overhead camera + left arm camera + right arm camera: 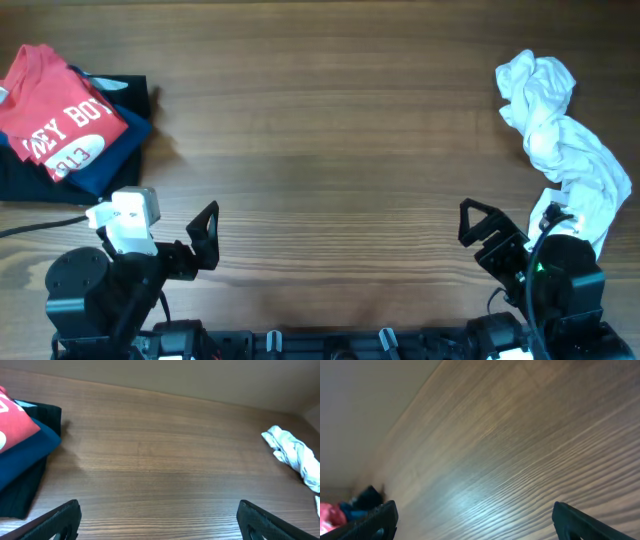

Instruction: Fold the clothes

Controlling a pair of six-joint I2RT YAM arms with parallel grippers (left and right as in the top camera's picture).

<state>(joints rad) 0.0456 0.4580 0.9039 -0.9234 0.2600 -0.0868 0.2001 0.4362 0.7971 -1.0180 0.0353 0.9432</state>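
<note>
Though crumpled, garment [560, 140] beside right tool [470, 226]

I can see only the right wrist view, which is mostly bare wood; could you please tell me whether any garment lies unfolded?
Observer: Yes, a crumpled white cotton garment lies along the right edge of the wooden table.
Operator: Is the right end effector holding it?
Observer: No, the right end effector is open, empty and clear of the cloth.
Operator: What are those colours far off?
Observer: A folded red T-shirt with white lettering stacked on a folded blue garment and a black one.
</note>
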